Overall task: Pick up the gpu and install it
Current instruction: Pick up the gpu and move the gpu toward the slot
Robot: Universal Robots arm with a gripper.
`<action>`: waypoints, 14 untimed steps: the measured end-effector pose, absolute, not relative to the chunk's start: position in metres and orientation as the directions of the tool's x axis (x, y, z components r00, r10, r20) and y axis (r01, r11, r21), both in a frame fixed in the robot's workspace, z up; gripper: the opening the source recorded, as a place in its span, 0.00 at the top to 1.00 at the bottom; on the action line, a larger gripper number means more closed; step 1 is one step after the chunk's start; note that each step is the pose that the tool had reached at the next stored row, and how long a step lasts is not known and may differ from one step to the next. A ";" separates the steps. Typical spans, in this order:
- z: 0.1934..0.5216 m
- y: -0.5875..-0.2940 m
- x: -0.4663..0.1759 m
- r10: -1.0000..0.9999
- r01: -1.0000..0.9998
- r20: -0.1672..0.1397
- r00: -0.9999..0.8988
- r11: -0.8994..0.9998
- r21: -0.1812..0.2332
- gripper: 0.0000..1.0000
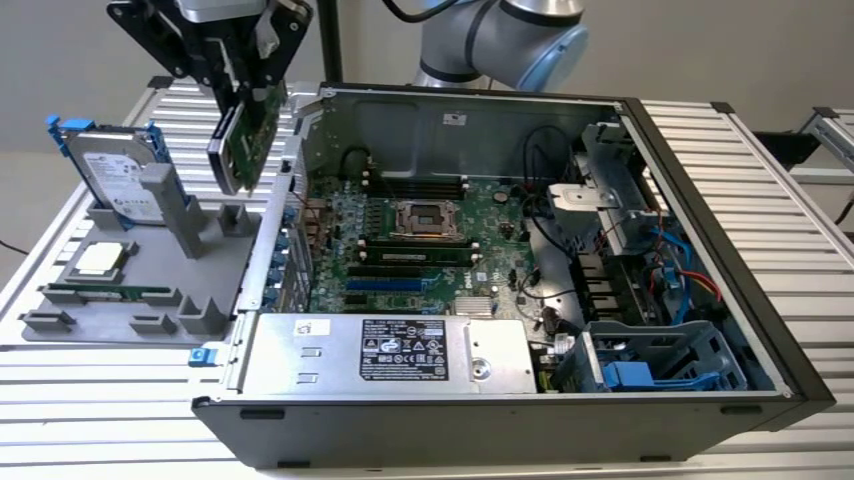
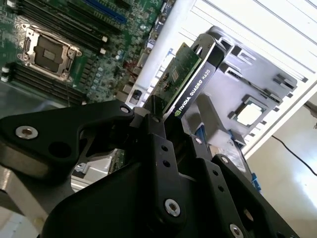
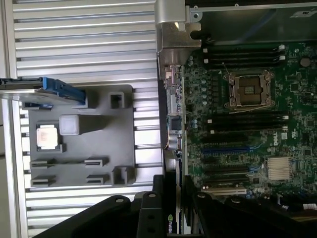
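Gripper (image 1: 251,88) fingers are clamped on the top edge of the gpu (image 1: 248,135), hanging upright over the gray holder (image 1: 80,330) beside the open pc case (image 1: 467,430); prob. light & stiff but fragile, best held by its edges.

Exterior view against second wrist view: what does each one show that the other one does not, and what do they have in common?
Exterior view: the whole open case, its silver power supply, the blue drive cage, and the gpu held over the grey holder. Second wrist view: the gripper from close, with its screws and one finger pressed on the card's green face. Both: the gpu clamped in the gripper, the CPU socket, the holder and the processor chip lying on it.
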State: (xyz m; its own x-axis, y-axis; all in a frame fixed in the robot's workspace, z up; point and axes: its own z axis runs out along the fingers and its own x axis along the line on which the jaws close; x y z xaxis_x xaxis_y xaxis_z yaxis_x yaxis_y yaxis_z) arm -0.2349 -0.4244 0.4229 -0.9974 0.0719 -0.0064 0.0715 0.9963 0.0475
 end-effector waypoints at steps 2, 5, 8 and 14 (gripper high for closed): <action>0.423 -0.424 -0.232 0.072 0.071 -0.006 -0.997 0.996 0.047 1.00; 0.423 -0.424 -0.228 0.072 0.072 -0.005 -0.997 0.996 0.047 1.00; 0.423 -0.424 -0.224 0.072 0.072 -0.004 -0.997 0.996 0.047 1.00; 0.423 -0.424 -0.216 0.072 0.072 -0.002 -0.997 0.996 0.047 1.00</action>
